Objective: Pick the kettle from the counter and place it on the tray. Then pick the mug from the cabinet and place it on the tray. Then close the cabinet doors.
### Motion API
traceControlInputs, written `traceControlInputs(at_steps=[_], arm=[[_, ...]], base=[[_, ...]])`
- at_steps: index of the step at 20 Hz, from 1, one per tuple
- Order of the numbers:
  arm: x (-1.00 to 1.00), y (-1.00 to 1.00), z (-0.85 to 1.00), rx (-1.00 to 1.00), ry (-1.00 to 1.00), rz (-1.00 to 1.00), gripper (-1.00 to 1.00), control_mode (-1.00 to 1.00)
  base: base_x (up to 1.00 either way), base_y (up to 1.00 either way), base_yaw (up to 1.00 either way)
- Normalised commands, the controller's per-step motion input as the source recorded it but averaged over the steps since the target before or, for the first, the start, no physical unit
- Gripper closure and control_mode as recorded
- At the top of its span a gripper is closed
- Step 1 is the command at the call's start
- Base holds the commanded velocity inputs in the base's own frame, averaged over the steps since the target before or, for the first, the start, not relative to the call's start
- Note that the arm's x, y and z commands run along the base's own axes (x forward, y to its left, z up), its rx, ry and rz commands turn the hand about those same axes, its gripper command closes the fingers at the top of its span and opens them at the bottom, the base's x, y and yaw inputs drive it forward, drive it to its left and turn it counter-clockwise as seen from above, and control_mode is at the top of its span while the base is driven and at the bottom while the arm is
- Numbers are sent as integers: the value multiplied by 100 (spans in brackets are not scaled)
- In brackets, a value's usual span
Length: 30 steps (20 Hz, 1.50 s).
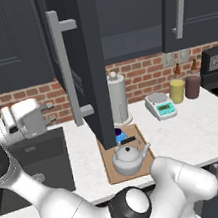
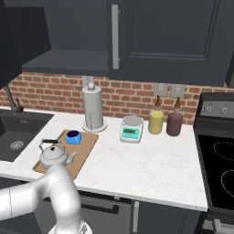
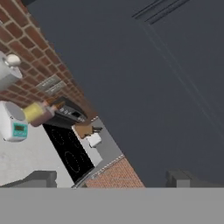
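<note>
Pincer (image 1: 51, 112) sits far left over the desk edge near the sink, jaws spread wide, nothing held. Just right of it, the open cabinet door (image 1: 89, 64) stands edge-on out over the desk, its bar handle (image 1: 65, 68) facing the pincer. That door is what's left of the task, by my read: tall rigid panel on hinges, probably moderate weight, swings freely, nothing fragile. No need to grip it; push flat on the panel face well away from the hinge side, or hook the bar handle mid-length. Handle is smooth metal, so it may slip if pinched lightly. Hand view faces a dark panel close up, looks like this door.

Below the door, tray (image 1: 112, 174) lies flat on the desk (image 1: 196, 131) with the kettle (image 1: 129, 158) on its near half and the blue mug (image 2: 73, 136) on its far end, both upright and close together. Paper towel roll (image 1: 119, 99) stands behind the tray. Right-hand cabinet door (image 1: 189, 5) looks shut
</note>
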Motion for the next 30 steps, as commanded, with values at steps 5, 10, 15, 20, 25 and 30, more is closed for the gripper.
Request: traceControlInputs(at_steps=[5, 10, 15, 20, 25, 30], arm=[[0, -72, 4, 0, 0, 4, -100, -100], [0, -83, 12, 0, 0, 6, -100, -100], [0, -82, 18, 0, 0, 9, -100, -100], [1, -79, 20, 0, 0, 14, -100, -100], [8, -78, 16, 3, 0, 20, -100, -100], [20, -79, 13, 6, 0, 27, -100, -100]], base=[[0, 0, 0], [0, 0, 0], [0, 0, 0], [0, 0, 0], [0, 0, 0], [0, 0, 0]])
